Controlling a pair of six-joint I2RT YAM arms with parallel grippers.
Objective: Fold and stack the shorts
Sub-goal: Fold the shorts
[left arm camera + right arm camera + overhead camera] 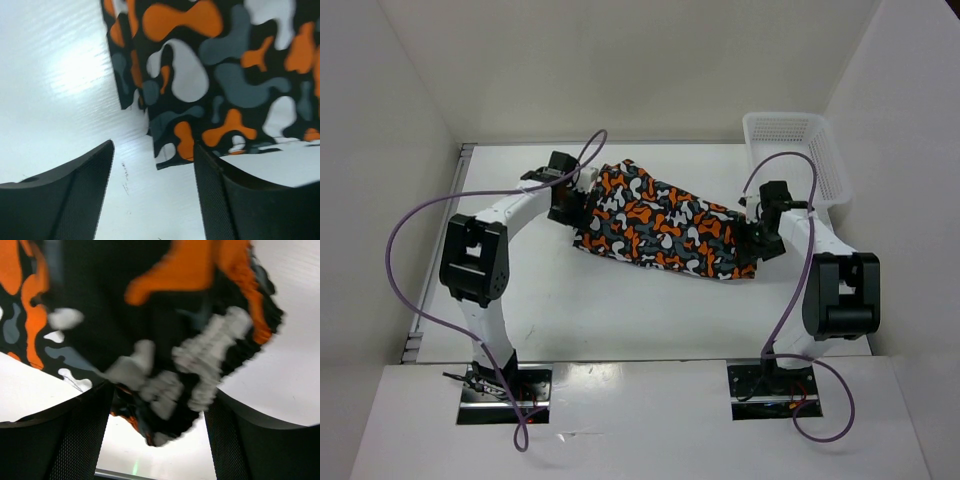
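Pincers both released: left gripper (pixel 154 150) gapes at a hem corner, right gripper (pixel 160 390) gapes around the bunched waistband; shorts (pixel 665 225) lie spread on the table (pixel 570 300) between them, so probably best to pinch each end squarely and fold evenly; basket (pixel 795 150) beyond; no legible writing or brand.

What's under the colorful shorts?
The shorts lie on the white table, which shows all around them. Anything beneath the fabric is covered, so I cannot see it.
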